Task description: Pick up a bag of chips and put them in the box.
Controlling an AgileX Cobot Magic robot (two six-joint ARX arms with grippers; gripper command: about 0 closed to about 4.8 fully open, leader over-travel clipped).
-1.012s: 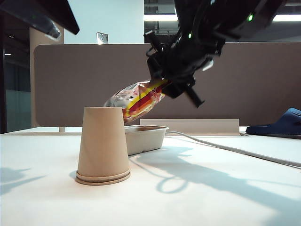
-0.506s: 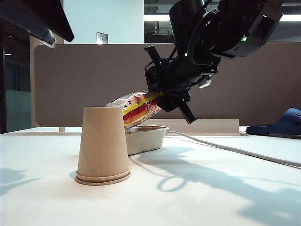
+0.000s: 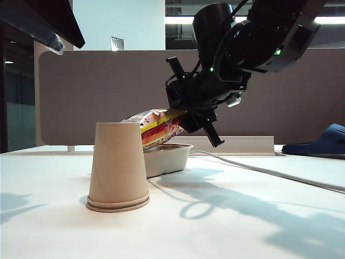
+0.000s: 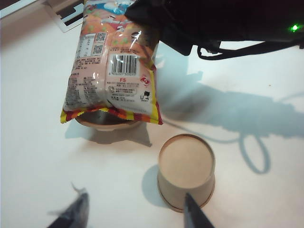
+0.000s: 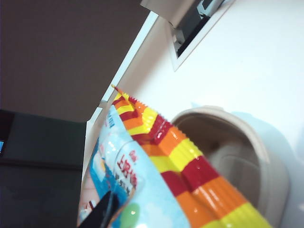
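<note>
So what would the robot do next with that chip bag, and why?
Probably lower it a little further, then let go. The right tool grips the bag of chips at one end, and the bag hangs tilted just above the box, its striped edge over the opening in the left wrist view. The left tool hangs open, apart, above the upside-down cup.

From the exterior view we're looking low and level across the table [image 3: 226,226], cup [image 3: 118,166] nearest. From the left wrist we're looking steeply down on the same cup [image 4: 185,170] and bag of chips [image 4: 111,71]. From the right wrist we're sitting tight against the bag [image 5: 156,180], facing the box [image 5: 247,161].
</note>
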